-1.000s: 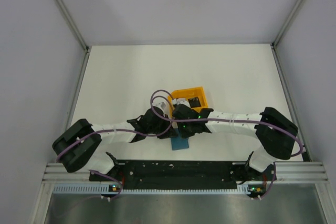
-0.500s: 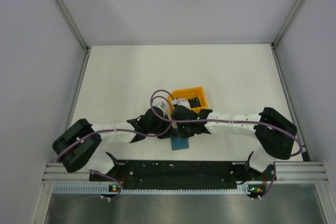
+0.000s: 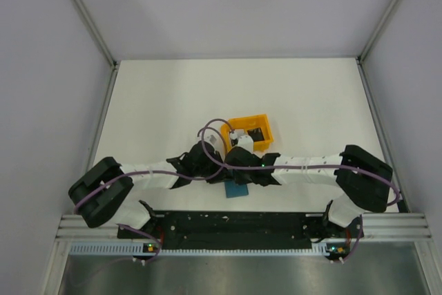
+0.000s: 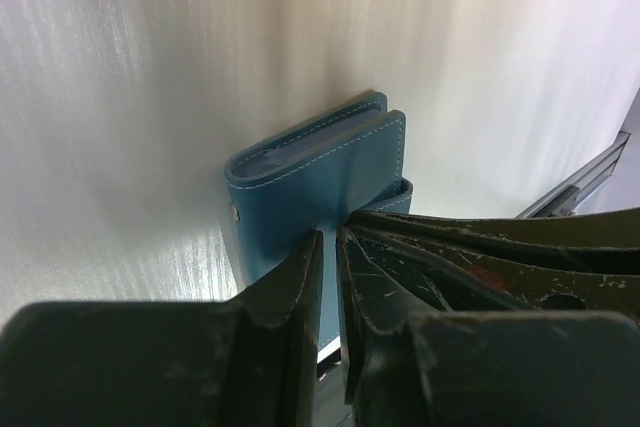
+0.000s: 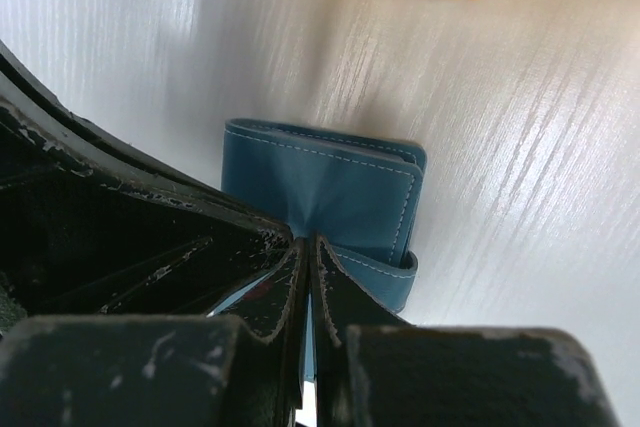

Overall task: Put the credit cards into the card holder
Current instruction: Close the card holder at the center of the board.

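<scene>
Where the two arms meet near the front of the white counter [image 3: 311, 101], the left tool [image 4: 330, 235] is clamped on the left side of the teal-blue card holder [image 4: 310, 162], with blue showing in the slit between its fingers. The holder lies flat, just in front of the orange tray [image 3: 250, 119]. The right tool [image 5: 305, 239] is clenched shut, its tips against the holder's cover.

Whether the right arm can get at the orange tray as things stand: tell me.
Probably yes. The orange tray lies just beyond the card holder, with nothing between them. But the right claw is pinched shut on the holder, so it must let go first.
</scene>
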